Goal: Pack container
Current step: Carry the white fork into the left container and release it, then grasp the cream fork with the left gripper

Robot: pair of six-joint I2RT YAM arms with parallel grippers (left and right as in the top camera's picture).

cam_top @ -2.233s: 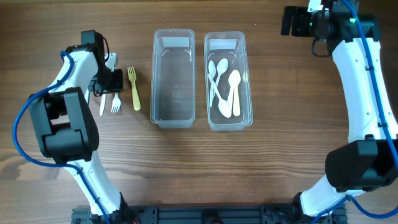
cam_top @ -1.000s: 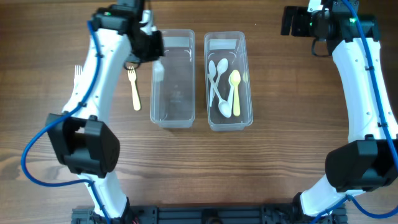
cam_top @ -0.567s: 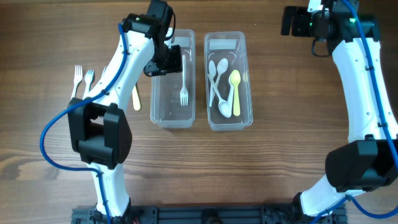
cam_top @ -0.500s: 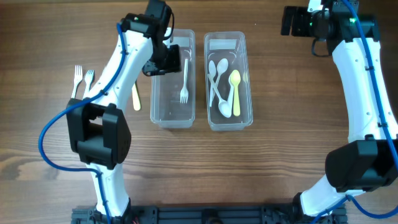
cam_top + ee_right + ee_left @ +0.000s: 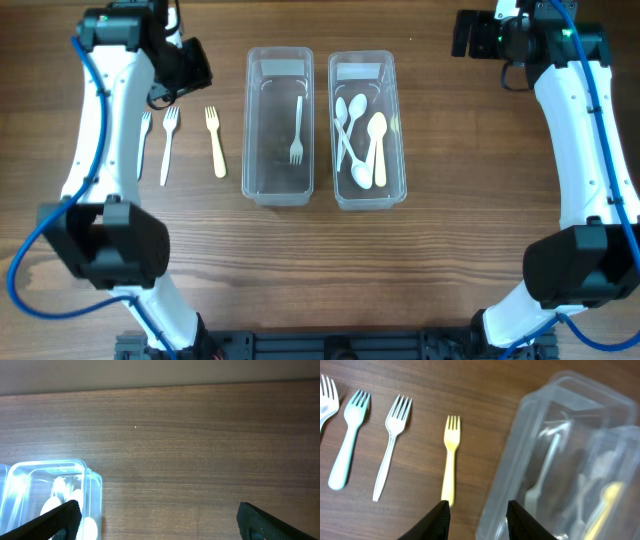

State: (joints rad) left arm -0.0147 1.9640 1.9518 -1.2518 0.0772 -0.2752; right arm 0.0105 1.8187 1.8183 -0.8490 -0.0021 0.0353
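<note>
Two clear plastic containers stand side by side mid-table. The left container (image 5: 280,175) (image 5: 555,420) holds one white fork (image 5: 297,130). The right container (image 5: 367,190) (image 5: 92,485) holds several spoons (image 5: 365,135), white and pale yellow. Several forks lie loose on the wood to the left, among them a yellow fork (image 5: 215,142) (image 5: 449,462), a white fork (image 5: 168,145) (image 5: 390,445) and a pale teal fork (image 5: 347,445). My left gripper (image 5: 187,63) (image 5: 477,512) hovers open and empty above the table, between the yellow fork and the left container. At the back right, my right gripper (image 5: 466,35) (image 5: 160,517) is wide open and empty.
The brown wooden table (image 5: 320,260) bears only the containers and cutlery. The left arm's white links (image 5: 100,130) cross over the table's left side beside the forks. The right arm (image 5: 585,130) runs along the right edge.
The left gripper let go of the white fork, which now lies in the left container. The left arm then swung back left toward the loose forks. The right arm stayed still.
</note>
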